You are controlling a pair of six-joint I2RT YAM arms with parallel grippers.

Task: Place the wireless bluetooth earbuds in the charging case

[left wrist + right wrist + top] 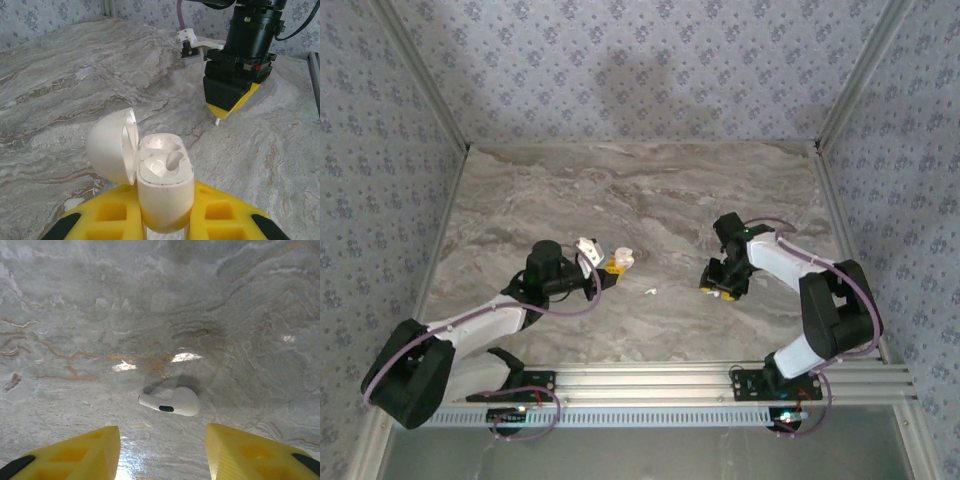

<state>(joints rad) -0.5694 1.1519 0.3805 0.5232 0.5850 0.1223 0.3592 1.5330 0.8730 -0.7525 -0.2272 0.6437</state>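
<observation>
From above, the left gripper (613,263) is clamped on the small white charging case (623,258) over the grey veined marble table (650,190). A tiny white earbud (648,292) lies loose on the stone just beside it. The right gripper (717,291) hangs low over the surface, well apart to the right. The left wrist camera shows the smooth, rounded plastic case (165,195) upright, pinched at its base between blocky yellow fingers (100,220). Its domed lid (112,147) is swung open to the left, and the glossy hollows are empty. Beyond it, a white stem tip (216,121) peeks out under the black and yellow right gripper (227,107). The right wrist camera has that gripper (162,432) spread wide and holding nothing. A second earbud (172,402), a glossy bulb with a short stem and a dark oval mark, lies flat on the polished marble ahead of its two yellow fingers (80,450), touching neither.
</observation>
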